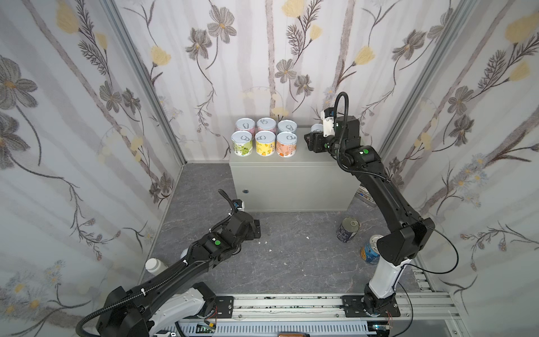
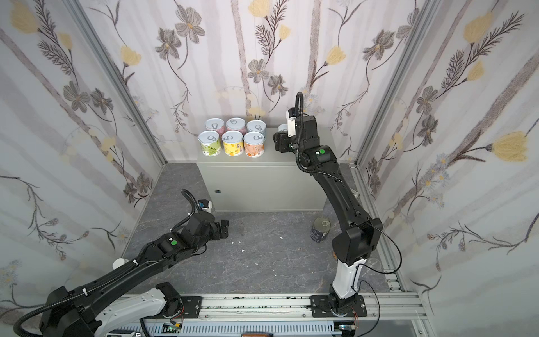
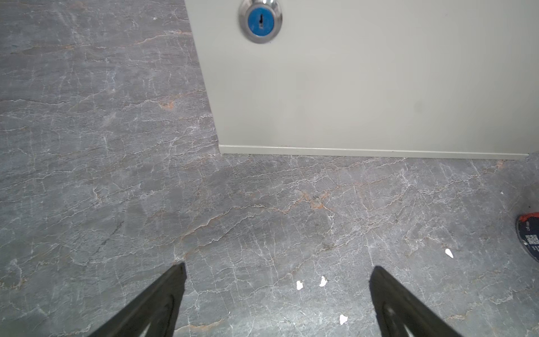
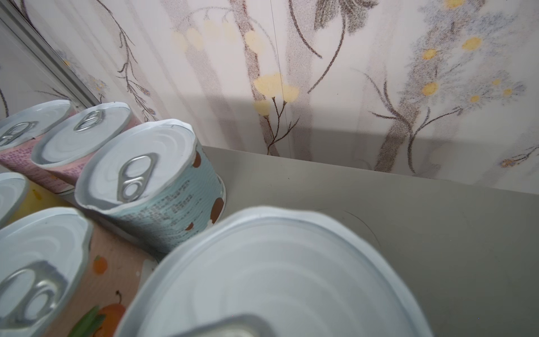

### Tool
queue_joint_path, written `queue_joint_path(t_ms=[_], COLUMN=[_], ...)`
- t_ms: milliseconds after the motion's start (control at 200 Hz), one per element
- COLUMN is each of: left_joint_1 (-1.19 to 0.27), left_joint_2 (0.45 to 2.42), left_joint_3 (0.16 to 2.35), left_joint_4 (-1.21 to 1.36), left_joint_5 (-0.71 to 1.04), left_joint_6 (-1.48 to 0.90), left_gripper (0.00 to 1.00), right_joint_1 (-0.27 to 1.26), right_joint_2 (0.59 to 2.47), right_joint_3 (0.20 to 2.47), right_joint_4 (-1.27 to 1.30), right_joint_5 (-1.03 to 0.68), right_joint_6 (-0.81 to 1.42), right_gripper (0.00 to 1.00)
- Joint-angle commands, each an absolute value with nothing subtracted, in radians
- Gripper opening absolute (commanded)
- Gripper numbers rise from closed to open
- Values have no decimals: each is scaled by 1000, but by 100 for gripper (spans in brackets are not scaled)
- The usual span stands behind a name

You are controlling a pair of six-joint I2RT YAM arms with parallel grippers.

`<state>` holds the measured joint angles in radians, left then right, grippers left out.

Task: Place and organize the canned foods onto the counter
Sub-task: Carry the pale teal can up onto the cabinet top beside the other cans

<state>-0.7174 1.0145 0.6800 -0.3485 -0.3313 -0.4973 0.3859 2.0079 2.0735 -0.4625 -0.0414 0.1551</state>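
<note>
Right jaws grip a can beside six cans on counter

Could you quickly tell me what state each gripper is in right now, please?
Left gripper: open, holding nothing.
Right gripper: closed on a short can, as far as can be seen.

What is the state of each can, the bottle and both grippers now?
Six short cans: upright on the counter, two rows of three.
Seventh short can: upright beside them, at the right gripper.
Right gripper: at that can; fingers hidden, grip unclear.
Navy can: upright on the floor.
Blue can: on the floor, partly hidden.
Bottle: capped, on the floor.
Left gripper: open, empty.
</note>
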Motion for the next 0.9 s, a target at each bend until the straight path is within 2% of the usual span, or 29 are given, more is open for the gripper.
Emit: queue_joint_path(t_ms=[0,315,440,894], left_joint_1=[-717,-716,-716,-716], left_joint_2=[1024,1022,1019,982], left_joint_3=[679,672,670,652], left_joint_4=[-322,-322,-322,-324], left_joint_5=[-343,-341,-339,-328], left_joint_6=[-499,-508,-509,-519], left_gripper=[100,100,100,100], right_joint_1=[385,385,385,380], right_joint_2=[2036,2120,2141,2109], right_joint_3=[2107,2184,2206,2211], right_joint_4=[-433,-436,-433,-384], right_joint_5=[-30,-45,-48,-84], right_joint_6=[134,134,134,139], right_gripper=[59,64,72,86])
